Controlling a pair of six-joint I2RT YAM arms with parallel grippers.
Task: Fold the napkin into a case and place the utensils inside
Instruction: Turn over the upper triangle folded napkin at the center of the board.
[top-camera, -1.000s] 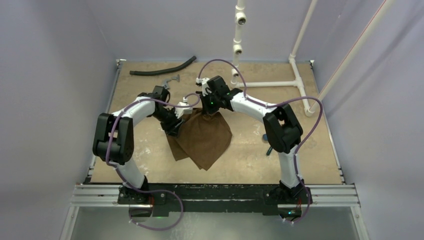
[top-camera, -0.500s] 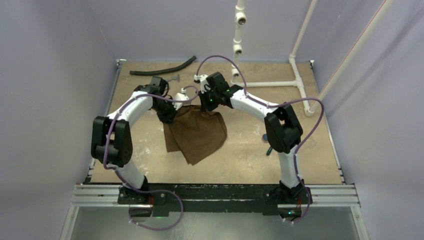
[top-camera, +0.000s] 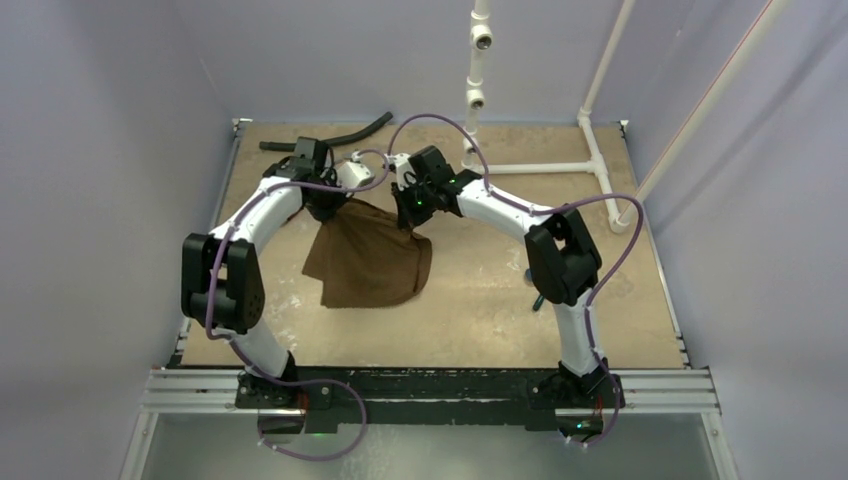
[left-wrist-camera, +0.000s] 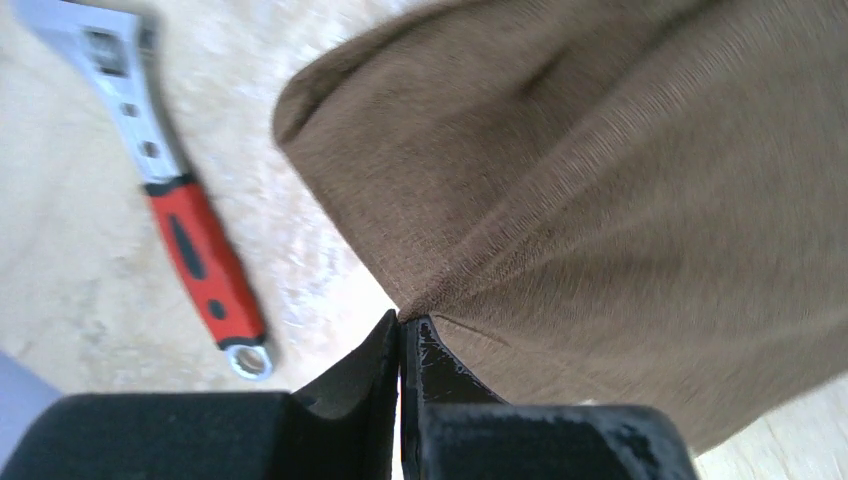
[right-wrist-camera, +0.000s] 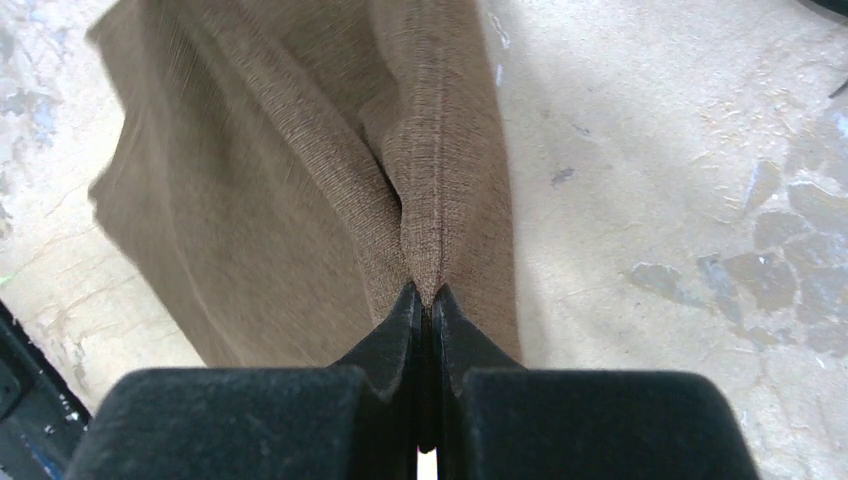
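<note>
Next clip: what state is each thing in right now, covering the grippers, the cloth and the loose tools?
left gripper: shut on a corner of the napkin.
right gripper: shut on another pinch of the napkin.
napkin: lifted at its far edge, hanging creased between both grippers, not folded into a case.
wrench: lying flat on the table, untouched.
hose: lying loose at the far edge.

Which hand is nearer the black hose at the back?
Left. The left hand grips a napkin corner just in front of the hose; the right hand grips a bunched fold of the napkin, farther right.
</note>
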